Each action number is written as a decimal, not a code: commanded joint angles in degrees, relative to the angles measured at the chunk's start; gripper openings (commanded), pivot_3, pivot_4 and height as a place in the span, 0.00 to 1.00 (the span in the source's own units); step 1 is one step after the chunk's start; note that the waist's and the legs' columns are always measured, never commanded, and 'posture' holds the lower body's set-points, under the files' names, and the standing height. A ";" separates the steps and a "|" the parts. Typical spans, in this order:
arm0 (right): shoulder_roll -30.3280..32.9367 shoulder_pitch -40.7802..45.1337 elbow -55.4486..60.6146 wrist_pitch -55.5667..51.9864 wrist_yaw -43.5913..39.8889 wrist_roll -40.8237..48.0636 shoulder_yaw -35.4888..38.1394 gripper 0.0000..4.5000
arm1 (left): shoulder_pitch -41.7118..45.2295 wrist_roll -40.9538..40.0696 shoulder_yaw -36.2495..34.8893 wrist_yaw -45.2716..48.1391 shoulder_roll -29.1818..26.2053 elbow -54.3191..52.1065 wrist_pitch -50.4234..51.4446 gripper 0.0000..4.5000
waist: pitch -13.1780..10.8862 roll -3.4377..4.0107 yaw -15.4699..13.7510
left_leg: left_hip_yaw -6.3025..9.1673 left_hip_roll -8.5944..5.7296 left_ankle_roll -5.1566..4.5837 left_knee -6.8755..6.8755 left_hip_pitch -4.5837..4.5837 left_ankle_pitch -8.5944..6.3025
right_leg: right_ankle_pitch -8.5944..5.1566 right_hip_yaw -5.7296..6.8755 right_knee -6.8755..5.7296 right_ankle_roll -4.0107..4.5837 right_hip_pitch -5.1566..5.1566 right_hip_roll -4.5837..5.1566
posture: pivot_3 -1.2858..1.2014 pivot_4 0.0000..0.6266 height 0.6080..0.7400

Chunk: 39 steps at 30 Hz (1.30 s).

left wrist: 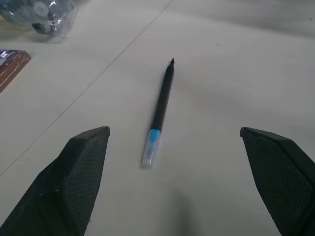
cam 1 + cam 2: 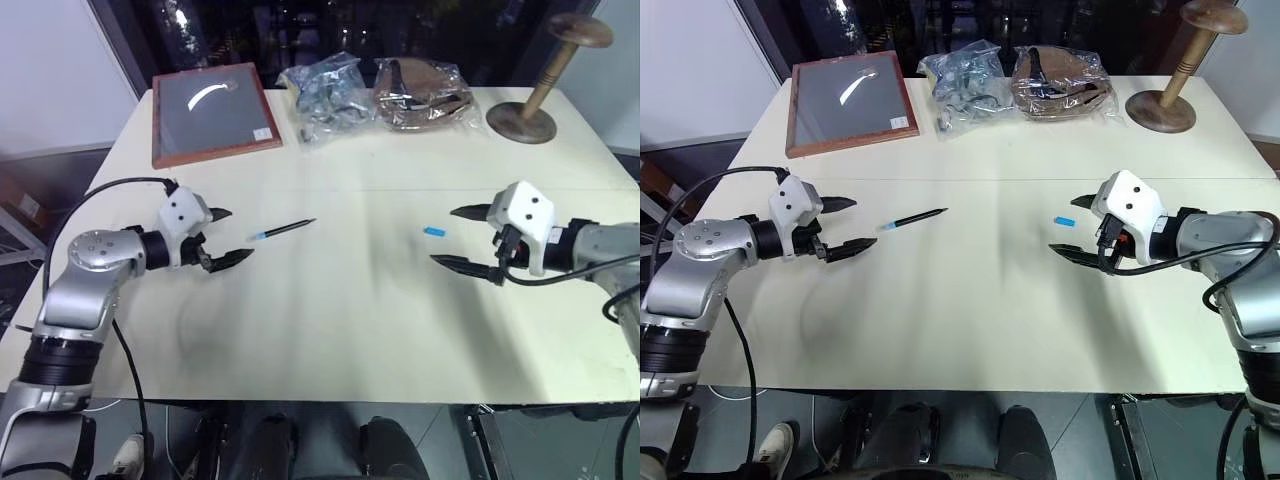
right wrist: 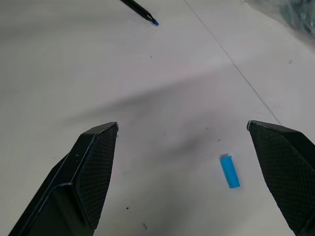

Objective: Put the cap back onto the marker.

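marker (image 2: pixel 282 230) just ahead of left end effector (image 2: pixel 225 236) | cap (image 2: pixel 433 232) near right end effector (image 2: pixel 458 238)

Framed board (image 2: pixel 212 113), bagged items (image 2: pixel 378 92) — wooden stand (image 2: pixel 530 105).

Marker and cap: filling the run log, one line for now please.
marker: on table, uncapped | cap: on table, apart | left gripper: open | right gripper: open

A pale cream table (image 2: pixel 330 330) fills most of the frame, a thin seam running across its middle. Behind its far edge stands dark glass (image 2: pixel 300 25) — a window catching small glints of light. A white wall panel (image 2: pixel 50 70) occupies the upper left. Along the bottom edge, dark floor (image 2: pixel 1090 440) shows beneath the tabletop — dim and shadowed.
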State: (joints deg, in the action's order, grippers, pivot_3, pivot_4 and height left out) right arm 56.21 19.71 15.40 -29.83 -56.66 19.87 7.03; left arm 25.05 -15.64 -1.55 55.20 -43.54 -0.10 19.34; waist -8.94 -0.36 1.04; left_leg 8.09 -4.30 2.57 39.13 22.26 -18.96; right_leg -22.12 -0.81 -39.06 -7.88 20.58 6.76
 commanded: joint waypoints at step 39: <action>-9.60 -14.78 28.79 -15.83 21.99 4.85 10.64 0.97 | 33.09 15.92 8.27 10.23 17.13 68.11 -32.42 0.99 | 0.00 -0.06 0.11 | -0.03 -0.17 0.00 0.07 0.12 0.00 | 0.01 0.28 -0.25 -0.01 0.00 0.00 | 0.52 0.24 1.00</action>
State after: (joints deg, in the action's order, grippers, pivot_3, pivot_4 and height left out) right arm 46.63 4.75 41.86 -45.70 -35.56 23.97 16.11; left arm 56.51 -0.99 6.11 65.25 -26.24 67.76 -11.05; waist -8.94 -0.42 1.15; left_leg 8.07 -4.46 2.57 39.21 22.38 -18.96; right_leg -22.12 -0.52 -39.31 -7.90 20.58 6.75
